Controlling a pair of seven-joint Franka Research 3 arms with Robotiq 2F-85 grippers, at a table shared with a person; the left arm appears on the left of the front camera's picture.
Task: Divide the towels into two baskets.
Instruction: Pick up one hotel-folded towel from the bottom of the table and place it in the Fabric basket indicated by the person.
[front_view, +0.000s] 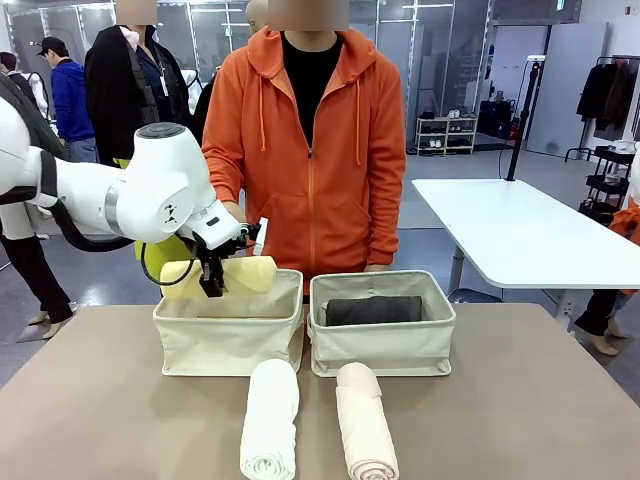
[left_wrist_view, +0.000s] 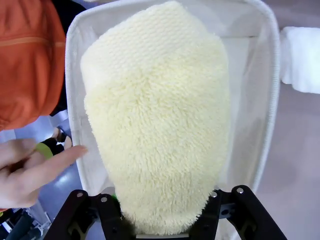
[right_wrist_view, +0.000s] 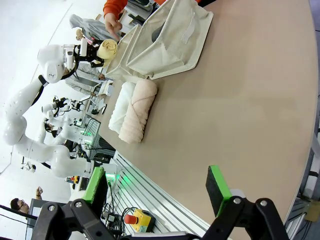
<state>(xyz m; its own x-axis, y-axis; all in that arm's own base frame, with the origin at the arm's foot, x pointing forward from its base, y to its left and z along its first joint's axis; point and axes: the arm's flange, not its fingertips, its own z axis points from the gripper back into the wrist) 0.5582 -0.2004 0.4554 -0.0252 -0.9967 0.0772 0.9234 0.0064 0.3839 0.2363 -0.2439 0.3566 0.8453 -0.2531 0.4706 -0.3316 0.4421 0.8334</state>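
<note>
While the left hand (front_view: 213, 285) pinches the pale yellow towel (front_view: 245, 274) just above the left basket (front_view: 228, 345), the right hand (right_wrist_view: 156, 185) hangs spread over the tabletop (front_view: 520, 400), and the dark grey towel (front_view: 373, 310) lies in the right basket (front_view: 382, 350).

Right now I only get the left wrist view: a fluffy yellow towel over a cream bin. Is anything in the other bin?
Observer: Yes, the dark grey towel lies in the right basket.
Operator: Where are the remaining towels?
Observer: The pink-beige towel lies on the table beside the white towel, in front of the baskets.
Operator: What is the second arm doing?
Observer: The right gripper is open and holds nothing.
</note>
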